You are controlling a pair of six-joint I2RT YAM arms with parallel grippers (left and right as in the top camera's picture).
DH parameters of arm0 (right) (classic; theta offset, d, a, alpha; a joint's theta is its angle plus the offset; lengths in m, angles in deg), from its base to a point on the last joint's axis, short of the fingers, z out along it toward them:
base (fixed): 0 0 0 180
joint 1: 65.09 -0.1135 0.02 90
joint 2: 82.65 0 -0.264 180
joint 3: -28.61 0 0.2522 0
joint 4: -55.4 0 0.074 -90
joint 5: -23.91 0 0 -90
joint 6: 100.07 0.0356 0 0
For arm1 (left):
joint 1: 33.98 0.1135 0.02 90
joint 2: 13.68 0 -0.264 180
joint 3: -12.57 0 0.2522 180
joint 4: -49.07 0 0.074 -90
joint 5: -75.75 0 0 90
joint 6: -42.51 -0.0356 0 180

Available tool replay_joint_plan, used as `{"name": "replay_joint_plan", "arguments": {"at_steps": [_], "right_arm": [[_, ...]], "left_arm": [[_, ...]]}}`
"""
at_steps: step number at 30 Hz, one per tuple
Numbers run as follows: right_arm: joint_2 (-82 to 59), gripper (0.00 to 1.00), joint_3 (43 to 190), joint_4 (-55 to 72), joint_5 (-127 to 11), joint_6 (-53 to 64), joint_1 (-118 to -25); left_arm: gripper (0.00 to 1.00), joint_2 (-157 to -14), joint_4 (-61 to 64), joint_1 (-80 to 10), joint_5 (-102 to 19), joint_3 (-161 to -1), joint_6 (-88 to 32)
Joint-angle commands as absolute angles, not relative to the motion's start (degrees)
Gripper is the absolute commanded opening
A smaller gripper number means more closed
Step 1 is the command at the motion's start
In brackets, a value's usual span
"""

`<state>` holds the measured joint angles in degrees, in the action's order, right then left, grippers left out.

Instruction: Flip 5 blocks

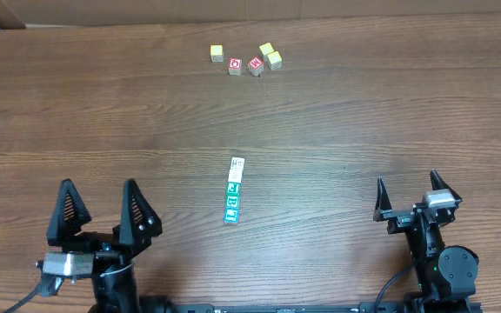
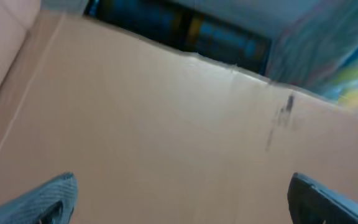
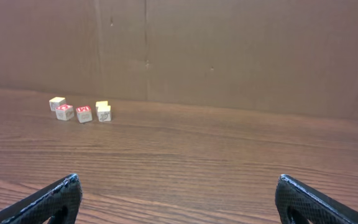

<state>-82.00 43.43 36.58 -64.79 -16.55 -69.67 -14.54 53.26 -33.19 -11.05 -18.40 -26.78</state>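
The blocks [image 1: 234, 189] lie in a short touching row near the table's middle: white-faced ones at the far end [image 1: 237, 163], teal-green ones at the near end [image 1: 230, 215]. They show only in the overhead view. My left gripper [image 1: 98, 184] stands open at the near left, well left of the row; its fingers [image 2: 55, 196] frame blurred cardboard with nothing between them. My right gripper [image 1: 407, 178] stands open at the near right, far from the row, its wrist view showing empty jaws [image 3: 178, 178] over bare wood.
A loose cluster of yellow cubes [image 1: 217, 53] and red-faced cubes [image 1: 255, 64] sits at the table's far edge, also visible far left in the right wrist view [image 3: 84, 114]. A brown cardboard wall [image 3: 229, 50] backs the table.
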Motion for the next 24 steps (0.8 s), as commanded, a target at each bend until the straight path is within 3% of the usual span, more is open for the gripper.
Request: {"name": "replay_joint_plan", "arguments": {"at_steps": [1,12,24], "right_arm": [[-82.46,1.00,42.81,36.93,-64.49,-16.96,-69.52],[-82.46,1.00,42.81,36.93,-64.49,-16.96,-69.52],[-82.48,1.00,42.81,36.93,-64.49,-16.96,-69.52]], "left_arm": [[1.00,-13.91,60.08,-33.23,-11.97,-11.43,-26.87],[1.00,-13.89,55.71,-33.14,-9.08,-1.88,-26.89],[1.00,-13.89,31.27,-33.14,-9.85,-1.46,-29.47]]}}
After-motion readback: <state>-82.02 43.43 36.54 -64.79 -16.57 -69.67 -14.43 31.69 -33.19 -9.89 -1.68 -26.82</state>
